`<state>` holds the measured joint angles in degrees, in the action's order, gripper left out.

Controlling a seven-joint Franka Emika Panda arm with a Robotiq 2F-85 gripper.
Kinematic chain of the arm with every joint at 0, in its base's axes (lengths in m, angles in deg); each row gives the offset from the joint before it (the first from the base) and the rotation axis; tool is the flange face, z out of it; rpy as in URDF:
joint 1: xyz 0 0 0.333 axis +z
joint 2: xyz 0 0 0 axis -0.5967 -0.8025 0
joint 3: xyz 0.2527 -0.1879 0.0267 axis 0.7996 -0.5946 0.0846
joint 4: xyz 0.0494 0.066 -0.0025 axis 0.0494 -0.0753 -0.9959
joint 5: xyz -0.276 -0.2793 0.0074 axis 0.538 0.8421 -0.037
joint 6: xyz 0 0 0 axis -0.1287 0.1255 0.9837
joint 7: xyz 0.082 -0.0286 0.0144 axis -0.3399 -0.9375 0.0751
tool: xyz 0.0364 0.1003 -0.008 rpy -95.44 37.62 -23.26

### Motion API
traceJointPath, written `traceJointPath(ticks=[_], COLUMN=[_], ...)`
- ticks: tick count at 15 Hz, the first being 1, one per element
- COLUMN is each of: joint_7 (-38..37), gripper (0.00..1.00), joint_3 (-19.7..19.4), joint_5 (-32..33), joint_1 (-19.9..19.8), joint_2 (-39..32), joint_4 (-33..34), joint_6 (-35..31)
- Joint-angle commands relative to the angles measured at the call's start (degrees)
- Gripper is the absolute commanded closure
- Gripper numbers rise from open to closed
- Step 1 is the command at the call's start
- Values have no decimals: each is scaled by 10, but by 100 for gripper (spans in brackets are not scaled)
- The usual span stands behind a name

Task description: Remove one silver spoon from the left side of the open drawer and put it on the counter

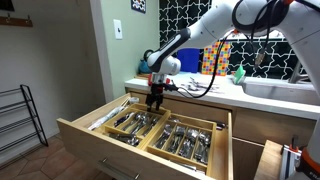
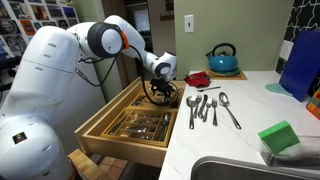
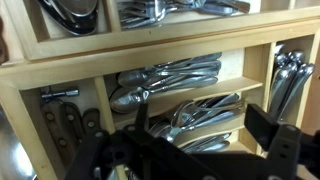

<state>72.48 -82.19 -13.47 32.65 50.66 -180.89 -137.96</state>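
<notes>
Tool low over open drawer

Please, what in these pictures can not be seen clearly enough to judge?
- Wrist view: the gripper is dark and blurred and covers the cutlery below it; contact cannot be told.
- Wrist view: the right edge cuts off the drawer.
- In the second exterior view: the cutlery in the drawer is too small to tell spoons from forks.
- In an exterior view: the gripper hides part of the drawer behind it.
</notes>
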Motion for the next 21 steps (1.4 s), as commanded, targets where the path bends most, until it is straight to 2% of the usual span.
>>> traceJointPath(ticks=[1, 2, 5, 7, 8, 12, 13, 14, 15, 16, 17, 18, 21], joint_7=[-27, -34, -55, -67, -72, -90, -92, -95, -100, -103, -105, -108, -115], gripper=[13, 5, 18, 31, 27, 31, 43, 45, 53, 53, 48, 51, 47], joint_3=[16, 17, 19, 20, 20, 20, 20, 20, 20, 19, 19, 18, 17], joint_5=[-12, -10, -7, -5, -4, 0, 0, 1, 2, 4, 6, 8, 12], joint_1=[-9, -8, -6, -5, -5, -3, -3, -3, -2, -1, 0, 1, 3], joint_2=[-35, -42, -63, -73, -78, -97, -101, -105, -108, -112, -114, -116, -119], joint_4=[35, 42, 64, 76, 81, 103, 107, 110, 114, 117, 118, 119, 120], joint_6=[-18, -20, -21, -24, -24, -19, -18, -17, -15, -14, -13, -11, -7])
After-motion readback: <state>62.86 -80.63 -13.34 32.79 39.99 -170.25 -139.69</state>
